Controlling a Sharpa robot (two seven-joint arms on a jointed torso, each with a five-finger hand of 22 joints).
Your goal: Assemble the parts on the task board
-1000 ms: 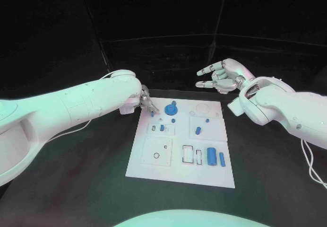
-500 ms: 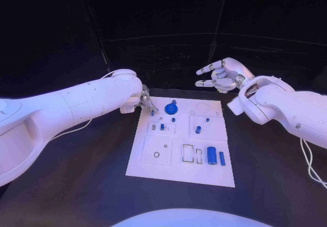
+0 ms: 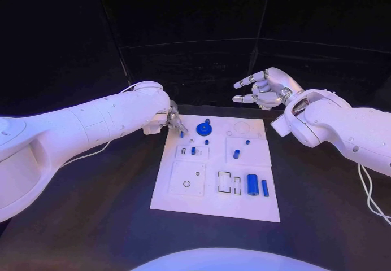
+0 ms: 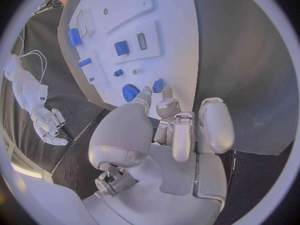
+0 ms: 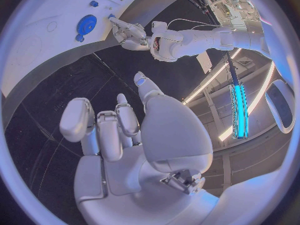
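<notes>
The white task board [image 3: 187, 197] lies in the middle of the black table. My left hand [image 3: 174, 121] is at the board's far left corner. Its thumb and a fingertip pinch a small blue peg [image 3: 181, 134] [image 4: 158, 85] that touches the board. A blue gear [image 3: 204, 131] [image 4: 130, 92] sits just beside the peg. My right hand [image 3: 262, 90] [image 5: 125, 135] hangs in the air past the board's far right corner, fingers apart and loosely curled, holding nothing.
Other blue parts lie on the board: a small block [image 3: 193, 151], short pegs [image 3: 236, 154], and a thick cylinder [image 3: 252, 184] beside a slim bar [image 3: 265, 188] at the near right. Empty outlined recesses [image 3: 187, 184] mark the near left. A white cable [image 3: 368, 195] trails at the table's right.
The right hand has stayed in place. The left hand stays at the far left corner with the peg.
</notes>
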